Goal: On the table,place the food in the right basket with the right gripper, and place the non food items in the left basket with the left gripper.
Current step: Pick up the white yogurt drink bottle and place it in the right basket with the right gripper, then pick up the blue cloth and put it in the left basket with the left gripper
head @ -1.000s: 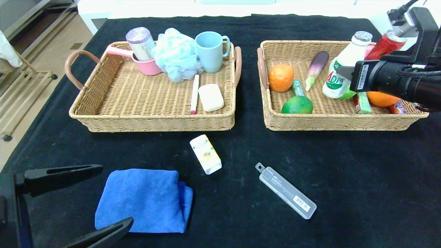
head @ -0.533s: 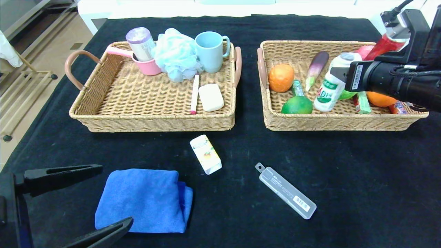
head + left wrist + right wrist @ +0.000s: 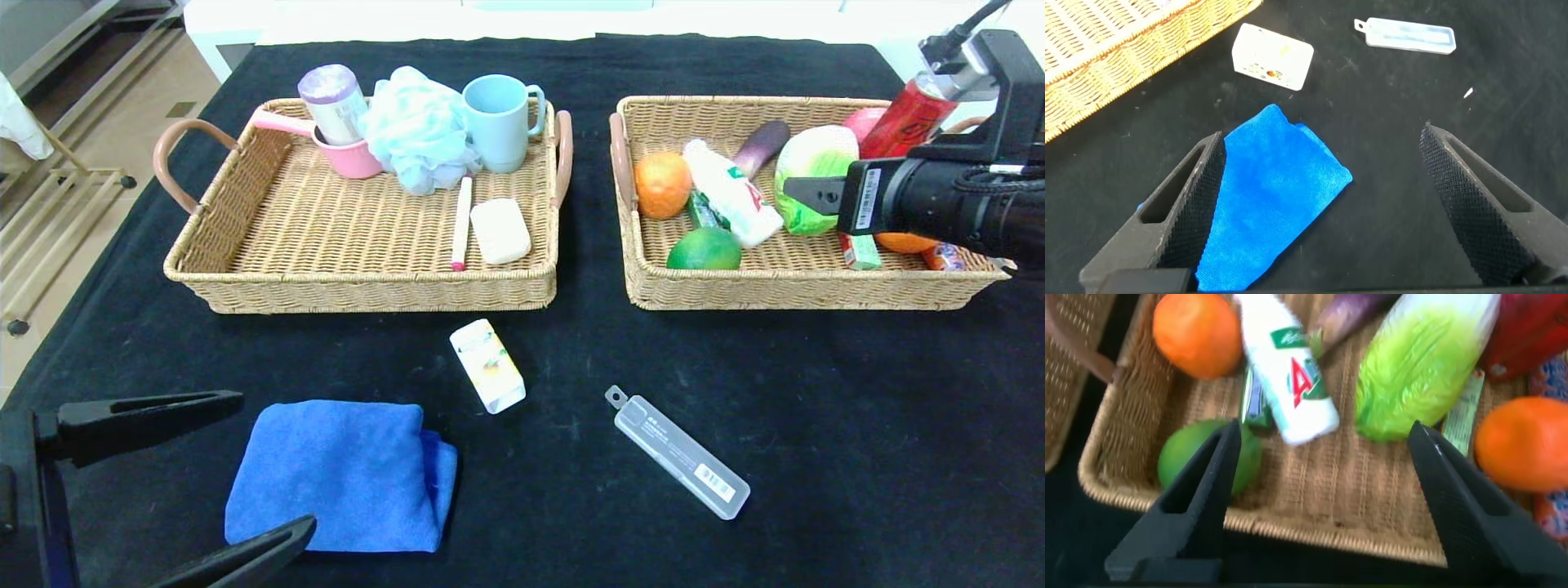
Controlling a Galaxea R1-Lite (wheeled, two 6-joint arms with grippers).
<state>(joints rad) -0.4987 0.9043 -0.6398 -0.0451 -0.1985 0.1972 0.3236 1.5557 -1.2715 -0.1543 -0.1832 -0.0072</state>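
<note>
The right gripper (image 3: 804,194) hangs over the right basket (image 3: 804,287) with its two fingers spread wide and nothing between them; in the right wrist view the fingers (image 3: 1188,508) frame the basket's contents without touching any of them. The arm reaches in level from the right edge of the scene, its black barrel and white barcode sticker lying above the basket's right half. Below the gripper, the white bottle (image 3: 732,204) lies on its side in the basket, across a small green packet and between an orange (image 3: 663,184) and the green-white cabbage (image 3: 813,173), with a green round fruit (image 3: 704,249) just near of it. A purple eggplant (image 3: 761,138) and a red can (image 3: 909,118) sit toward the far side. The left gripper (image 3: 192,470) is low at the near left corner of the table (image 3: 857,425), fingers fully parted and empty, straddling the left edge of the folded blue towel (image 3: 339,475), which lies flat on the cloth. The small white-yellow carton (image 3: 487,365) lies on the table near of the left basket (image 3: 359,290), and the clear plastic case (image 3: 678,452) lies to its right, both well apart from either gripper. The left basket holds a blue mug (image 3: 498,121), a pale bath puff, a pink cup, a pen and a soap bar.
</note>
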